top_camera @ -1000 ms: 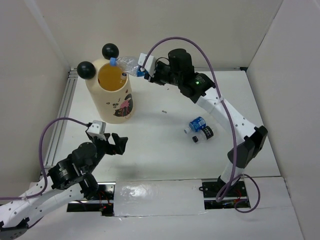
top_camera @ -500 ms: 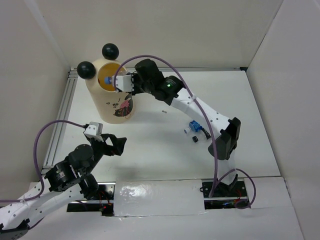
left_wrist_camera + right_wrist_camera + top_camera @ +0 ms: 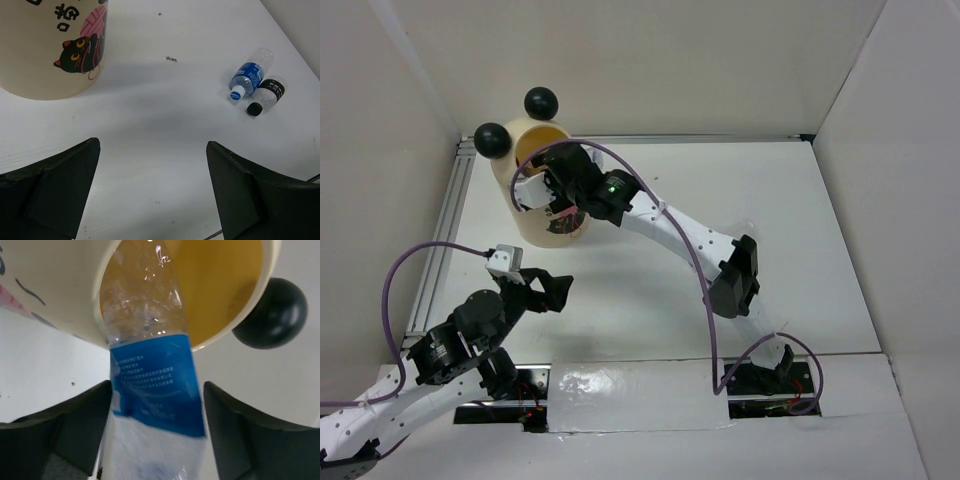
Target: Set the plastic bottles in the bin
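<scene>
At the table's far left corner, the blue-labelled bottle is seen half inside the bin, between the right gripper fingers. It is being released. The jaws should be spread fully before retreat. The left gripper is spread wide, empty.

Between the 2 matt black plastic fingers of the right tool lies a clear, crinkled, glossy plastic bottle with a smooth blue label, and ahead the bin looks smooth cream outside, satiny yellow inside.
</scene>
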